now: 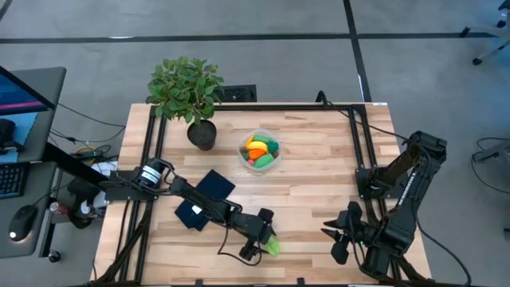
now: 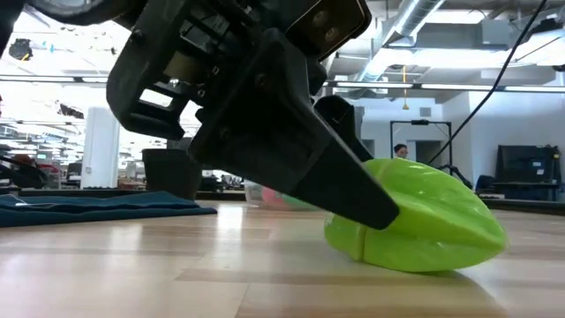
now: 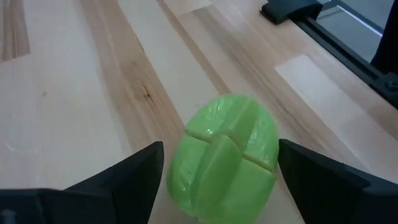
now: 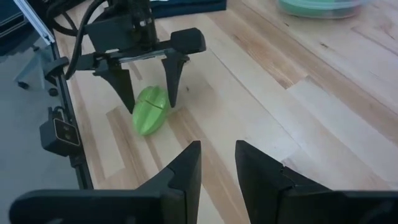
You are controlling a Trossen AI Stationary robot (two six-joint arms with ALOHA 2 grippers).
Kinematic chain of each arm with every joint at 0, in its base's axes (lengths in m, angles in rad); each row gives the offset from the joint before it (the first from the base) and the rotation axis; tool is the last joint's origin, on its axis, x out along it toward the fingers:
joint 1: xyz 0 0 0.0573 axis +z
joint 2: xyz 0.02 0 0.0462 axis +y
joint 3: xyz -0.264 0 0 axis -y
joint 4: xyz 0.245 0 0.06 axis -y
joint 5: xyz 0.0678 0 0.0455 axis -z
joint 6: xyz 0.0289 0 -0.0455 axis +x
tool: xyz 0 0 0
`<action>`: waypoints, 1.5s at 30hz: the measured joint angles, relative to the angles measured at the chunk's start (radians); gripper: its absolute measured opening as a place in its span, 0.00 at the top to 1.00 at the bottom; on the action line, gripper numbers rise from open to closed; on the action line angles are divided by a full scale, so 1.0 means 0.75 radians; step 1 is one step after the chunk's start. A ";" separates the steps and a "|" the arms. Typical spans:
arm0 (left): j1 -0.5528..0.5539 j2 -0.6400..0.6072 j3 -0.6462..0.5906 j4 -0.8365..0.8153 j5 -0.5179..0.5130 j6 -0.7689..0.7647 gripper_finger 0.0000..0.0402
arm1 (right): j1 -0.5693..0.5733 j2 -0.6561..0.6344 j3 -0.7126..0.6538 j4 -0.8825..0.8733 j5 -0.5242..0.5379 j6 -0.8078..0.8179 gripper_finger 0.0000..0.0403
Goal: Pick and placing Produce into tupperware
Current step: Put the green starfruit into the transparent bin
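A green oblong toy piece [image 3: 224, 155] lies on its side on the wooden table near the near edge [image 1: 272, 247]. My left gripper [image 3: 221, 148] is open and lowered over it, one finger on either side; I cannot see that they touch it [image 4: 149, 107]. The round clear tupperware [image 1: 242, 153] stands farther back at the table's middle and holds orange, yellow, red and green produce [image 1: 261, 150]. My right gripper [image 4: 217, 149] waits to the right near the near edge [image 1: 339, 239], narrowly open, holding nothing.
A potted leafy plant [image 1: 191, 92] stands at the far left of the table. A dark flat rectangle with a white label [image 1: 205, 199] lies under the left arm. Black frame rails [image 1: 362, 143] run along the table's sides. Bare wood lies between the green piece and the tupperware.
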 joint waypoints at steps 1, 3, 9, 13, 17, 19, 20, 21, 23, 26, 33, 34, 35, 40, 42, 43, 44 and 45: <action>0.000 0.000 -0.001 -0.004 0.000 -0.004 0.26 | 0.000 0.000 0.000 0.000 0.000 0.000 0.77; 0.000 0.000 0.000 -0.003 0.000 -0.013 0.28 | 0.000 0.000 0.000 0.000 0.000 0.000 0.77; 0.000 0.000 -0.001 -0.002 -0.001 -0.030 0.34 | 0.001 0.000 0.000 0.004 0.000 0.001 0.77; 0.000 0.000 -0.001 0.000 -0.002 -0.044 0.38 | 0.001 0.000 0.000 0.004 0.000 0.001 0.77; 0.000 0.000 0.000 0.000 -0.005 -0.045 0.41 | 0.001 0.000 0.000 0.004 0.000 0.001 0.77; 0.000 0.000 -0.001 0.001 -0.012 -0.046 0.41 | 0.001 0.000 0.000 0.004 0.000 0.001 0.77; 0.000 0.000 -0.001 0.001 -0.013 -0.047 0.41 | 0.001 0.000 0.000 0.004 0.000 0.001 0.77; 0.000 0.000 -0.001 0.002 -0.017 -0.052 0.41 | 0.001 0.000 0.000 0.004 0.000 0.001 0.77; 0.000 0.000 -0.001 0.005 -0.043 -0.063 0.41 | 0.001 0.000 0.000 0.004 0.000 0.000 0.77; 0.000 0.000 -0.001 0.013 -0.082 -0.064 0.41 | 0.001 0.000 0.000 0.004 0.000 -0.003 0.77; 0.019 0.000 0.012 0.017 -0.151 -0.084 0.41 | 0.001 0.000 0.000 -0.002 -0.001 -0.007 0.77; 0.025 -0.001 0.017 0.018 -0.157 -0.085 0.41 | 0.001 0.000 0.000 -0.002 -0.001 -0.007 0.77; 0.031 -0.001 0.023 0.016 -0.171 -0.085 0.41 | 0.001 0.000 0.000 -0.001 -0.005 -0.007 0.77; 0.067 -0.001 0.065 0.010 -0.189 -0.038 0.41 | 0.020 0.000 0.000 -0.007 -0.029 0.008 0.77; 0.085 -0.001 0.085 -0.001 -0.189 -0.005 0.41 | 0.033 0.000 0.000 -0.020 -0.029 0.032 0.77; 0.093 -0.001 0.094 -0.008 -0.189 0.013 0.41 | 0.039 0.000 0.000 -0.021 -0.029 0.042 0.77; 0.104 -0.001 0.104 -0.018 -0.189 0.031 0.41 | 0.045 0.000 0.000 -0.022 -0.030 0.054 0.77; 0.114 -0.001 0.113 -0.026 -0.189 0.047 0.41 | 0.051 0.000 0.000 -0.022 -0.030 0.061 0.77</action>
